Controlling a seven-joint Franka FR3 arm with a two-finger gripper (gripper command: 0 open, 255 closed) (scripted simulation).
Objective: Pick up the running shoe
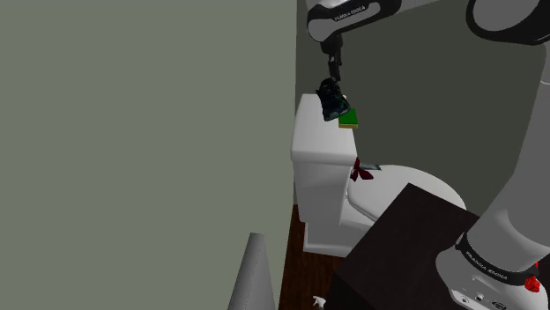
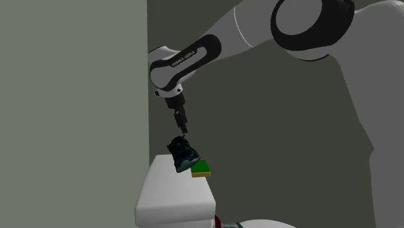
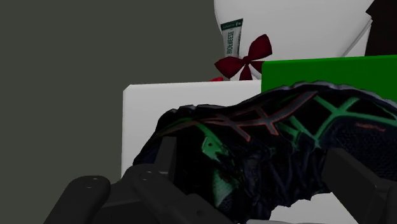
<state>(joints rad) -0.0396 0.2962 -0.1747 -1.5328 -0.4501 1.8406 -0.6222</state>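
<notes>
The running shoe (image 1: 332, 99) (image 2: 183, 154) (image 3: 267, 146) is black with green and red stripes. It rests tilted on the white toilet tank lid (image 1: 310, 119) (image 2: 167, 184) (image 3: 149, 111). My gripper (image 1: 331, 81) (image 2: 184, 133) (image 3: 254, 156) comes down on it from above and is open just above it. In the wrist view the two black fingers stand wide apart above the shoe, pressing neither flank.
A green block with a yellow base (image 1: 350, 120) (image 2: 201, 170) (image 3: 327, 73) lies on the lid right beside the shoe. A dark red bow (image 1: 360, 172) (image 3: 245, 60) and a small tube (image 3: 230, 38) rest on the toilet seat (image 1: 423, 185). A grey wall (image 1: 141, 132) stands close behind the tank.
</notes>
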